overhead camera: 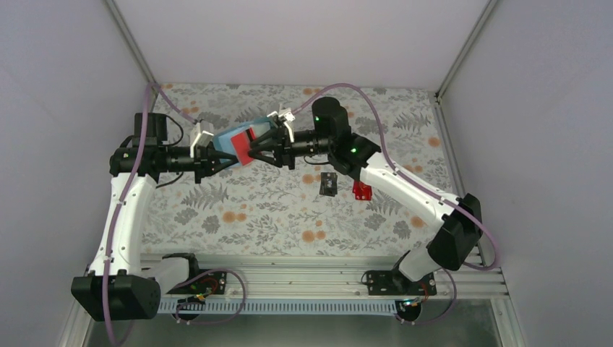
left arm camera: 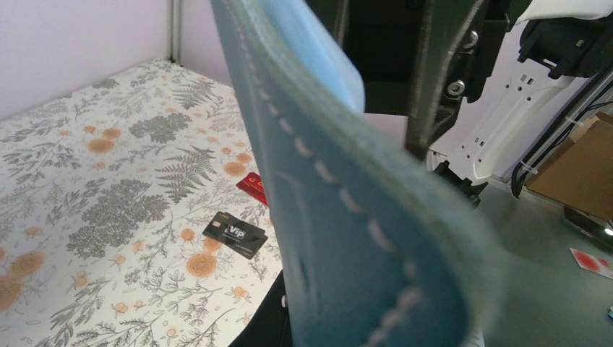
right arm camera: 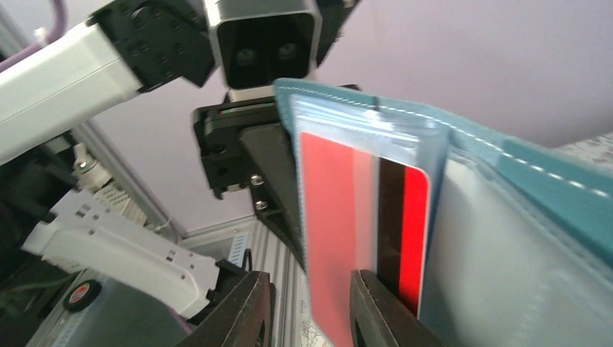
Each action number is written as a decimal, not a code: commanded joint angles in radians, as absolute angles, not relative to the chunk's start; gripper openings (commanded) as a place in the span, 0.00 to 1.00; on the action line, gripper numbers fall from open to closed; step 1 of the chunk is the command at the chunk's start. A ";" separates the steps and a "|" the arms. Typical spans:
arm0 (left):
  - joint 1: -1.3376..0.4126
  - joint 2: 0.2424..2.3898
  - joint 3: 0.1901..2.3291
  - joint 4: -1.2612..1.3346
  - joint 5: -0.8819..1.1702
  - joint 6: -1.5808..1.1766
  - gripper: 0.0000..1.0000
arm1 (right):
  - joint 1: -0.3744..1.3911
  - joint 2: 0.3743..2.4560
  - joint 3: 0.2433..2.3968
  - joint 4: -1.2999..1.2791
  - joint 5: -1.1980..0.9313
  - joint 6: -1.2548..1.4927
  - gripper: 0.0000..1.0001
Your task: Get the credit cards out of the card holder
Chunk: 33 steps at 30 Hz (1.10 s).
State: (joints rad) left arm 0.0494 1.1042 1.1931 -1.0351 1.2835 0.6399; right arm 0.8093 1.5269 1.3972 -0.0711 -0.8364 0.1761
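**A:** Where is the card holder [overhead camera: 233, 137] sitting?

**B:** It is hanging in the air over the far half of the flowered cloth [overhead camera: 253, 217], toward 11 o'clock from the cloth's middle. My left gripper [overhead camera: 217, 155] is clamping hard on it from its 9 o'clock side.

**A:** And your other hand?

**B:** My right gripper [overhead camera: 254, 153] is reaching in from 3 o'clock. Its fingers [right arm camera: 242, 311] are standing parted on either side of the striped card [right arm camera: 329, 217], whose red face is poking out of the holder's clear pocket. One finger is lying against the card and the other is showing a gap, so I am pinching nothing.

**A:** The rest?

**B:** The black card [overhead camera: 329, 184] and the red card [overhead camera: 361, 191] are lying flat on the cloth, at 4 o'clock from the holder. The red one is sitting near the black one, at its 3 o'clock.
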 commanded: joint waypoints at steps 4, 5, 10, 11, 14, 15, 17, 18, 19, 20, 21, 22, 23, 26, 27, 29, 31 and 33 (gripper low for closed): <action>0.051 1.086 1.219 -1.069 1.350 0.715 0.02 | 0.824 1.503 1.414 -0.072 -0.591 0.202 0.30; 0.050 1.086 1.219 -1.072 1.351 0.719 0.02 | 0.823 1.490 1.404 -0.071 -0.605 0.190 0.31; 0.051 1.084 1.212 -1.070 1.352 0.726 0.02 | 0.821 1.460 1.422 -0.124 -0.697 0.120 0.33; 0.051 1.083 1.212 -1.071 1.351 0.728 0.02 | 0.820 1.452 1.423 -0.131 -0.683 0.115 0.33; 0.051 1.081 1.215 -1.083 1.360 0.742 0.02 | 0.813 1.432 1.421 -0.141 -0.650 0.106 0.33; 0.051 1.081 1.216 -1.091 1.364 0.752 0.02 | 0.812 1.433 1.420 -0.145 -0.643 0.105 0.33; 0.051 1.080 1.223 -1.108 1.378 0.772 0.02 | 0.811 1.437 1.424 -0.153 -0.635 0.107 0.36; 0.051 1.081 1.226 -1.117 1.384 0.785 0.02 | 0.811 1.441 1.425 -0.160 -0.628 0.108 0.38; 0.051 1.080 1.231 -1.125 1.389 0.795 0.02 | 0.811 1.446 1.425 -0.163 -0.622 0.111 0.41; 0.051 1.081 1.235 -1.133 1.393 0.802 0.02 | 0.811 1.451 1.426 -0.166 -0.616 0.113 0.44; 0.051 1.081 1.236 -1.138 1.396 0.807 0.02 | 0.811 1.458 1.427 -0.169 -0.619 0.117 0.48; 0.051 1.080 1.238 -1.140 1.397 0.809 0.02 | 0.812 1.468 1.427 -0.170 -0.625 0.119 0.54; 0.051 1.082 1.238 -1.140 1.398 0.810 0.02 | 0.814 1.477 1.428 -0.167 -0.634 0.125 0.56; 0.051 1.083 1.236 -1.140 1.399 0.809 0.02 | 0.823 1.508 1.432 -0.157 -0.670 0.133 0.60; 0.051 1.083 1.237 -1.140 1.399 0.810 0.02 | 0.825 1.517 1.434 -0.148 -0.697 0.135 0.60; 0.051 1.084 1.235 -1.142 1.400 0.811 0.02 | 0.828 1.524 1.428 -0.104 -0.771 0.141 0.58; 0.051 1.086 1.234 -1.143 1.399 0.813 0.02 | 0.830 1.532 1.432 -0.091 -0.817 0.140 0.56; 0.051 1.086 1.233 -1.141 1.398 0.813 0.02 | 0.835 1.536 1.439 -0.088 -0.834 0.139 0.50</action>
State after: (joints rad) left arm 0.0505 1.0981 1.2064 -1.1435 1.3270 0.7631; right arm 0.8162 1.5219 1.4078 -0.1383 -0.7406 0.1326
